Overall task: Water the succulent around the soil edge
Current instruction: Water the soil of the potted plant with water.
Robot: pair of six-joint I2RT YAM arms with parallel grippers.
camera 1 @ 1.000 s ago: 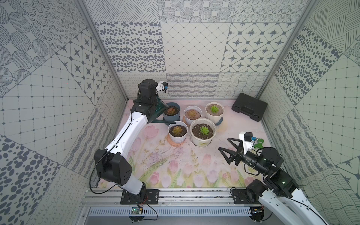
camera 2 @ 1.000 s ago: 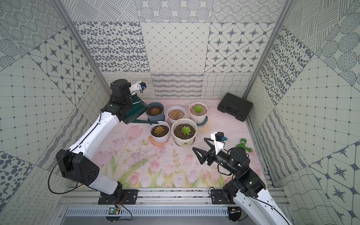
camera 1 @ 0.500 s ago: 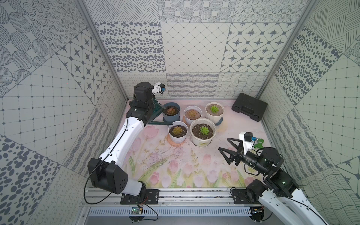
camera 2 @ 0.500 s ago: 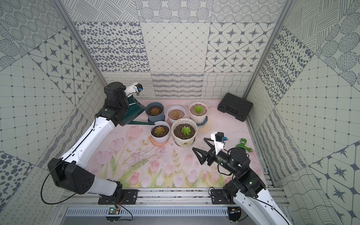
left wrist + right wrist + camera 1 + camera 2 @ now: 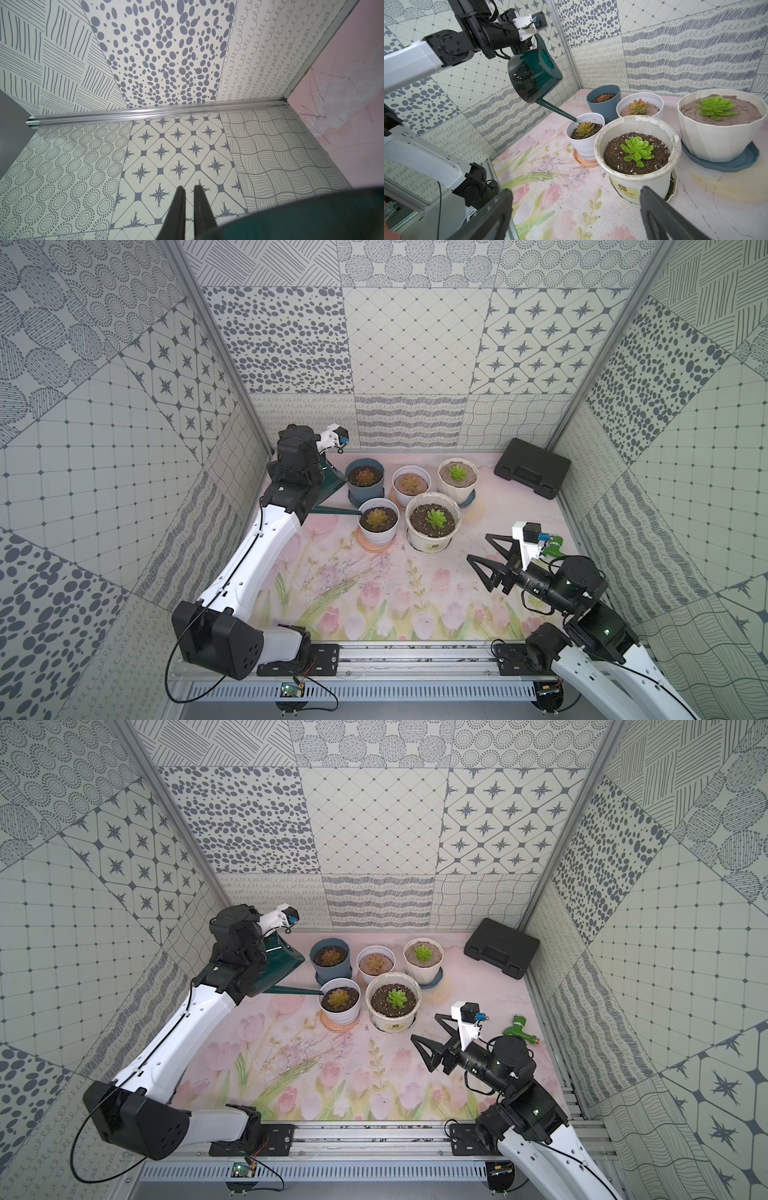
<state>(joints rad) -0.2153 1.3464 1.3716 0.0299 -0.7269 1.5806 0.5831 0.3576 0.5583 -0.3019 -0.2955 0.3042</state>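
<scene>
Right gripper (image 5: pixel 478 547) is idling, jaws spread, empty. Left gripper (image 5: pixel 188 187) is clamping the tilted watering can (image 5: pixel 533 76), its spout (image 5: pixel 558 111) reaching the small white pot (image 5: pixel 584 143) at the rim, beside the succulent (image 5: pixel 585 128). No stream visible; watering around the soil edge is probably only starting.

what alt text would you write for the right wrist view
A dark green watering can, held by the left arm, tilts its spout at the rim of a small white pot holding an orange-tinged succulent. Four other potted succulents stand nearby; the open right gripper frames the foreground.
</scene>
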